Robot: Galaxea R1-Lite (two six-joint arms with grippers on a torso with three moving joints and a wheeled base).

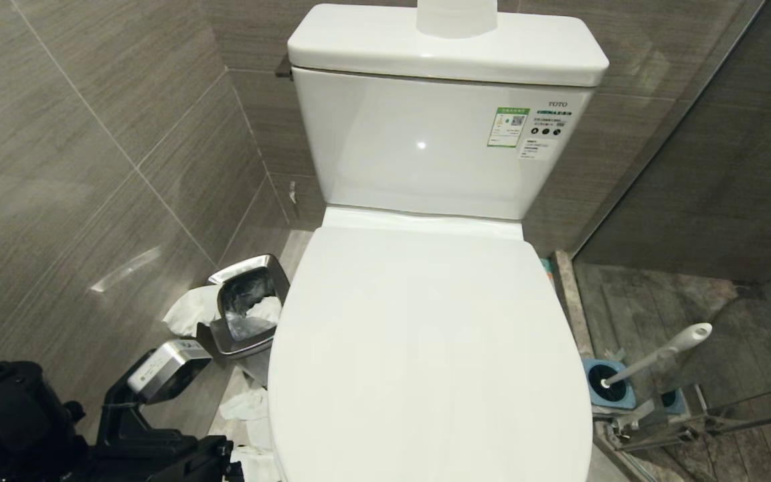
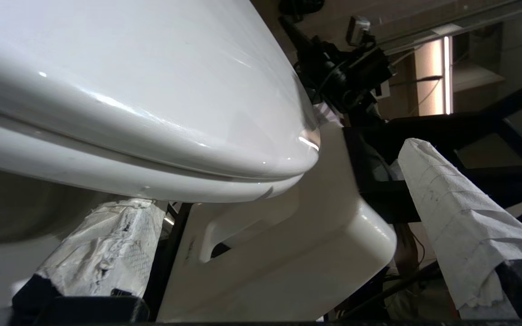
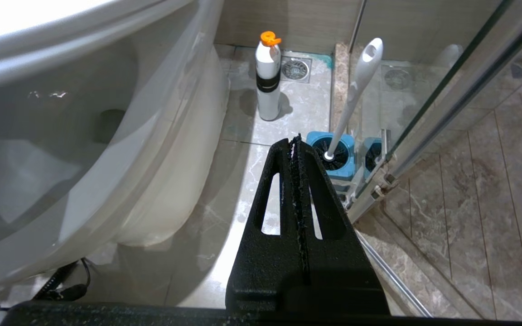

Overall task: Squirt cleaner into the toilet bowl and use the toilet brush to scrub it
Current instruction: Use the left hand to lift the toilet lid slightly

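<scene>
Toilet lid [image 1: 425, 361] is down, filling the centre of the head view; the toilet bowl [image 3: 107, 149] under it is covered, so nothing has gone in yet. No blue cleaner visible on any ceramic.

Left gripper [image 2: 283, 235]: fingers spread wide, cloth-wrapped pads [image 2: 465, 222] apart, nothing between them. In its wrist view it sits low at the front edge of the lid [image 2: 152, 90], one finger at lower left, the other at right of frame (likely lining up to lift the lid, as I read it). The arm shows as black hardware at the lower left of the head view.

Right gripper [image 3: 297, 149]: jaws pressed together, empty, hanging beside the bowl.

Toilet brush [image 1: 660, 355] stands untouched in its blue holder [image 1: 610, 385], lower right of the head view, by the glass partition. A white bottle with an orange cap [image 3: 268, 77] stands on the floor, upper centre of the right wrist view; probably the cleaner.

Steel waste bin [image 1: 248, 304] sits left of the toilet, tissue around it.

Progress: barely begun. Left to do: lid up, squirt, scrub.
</scene>
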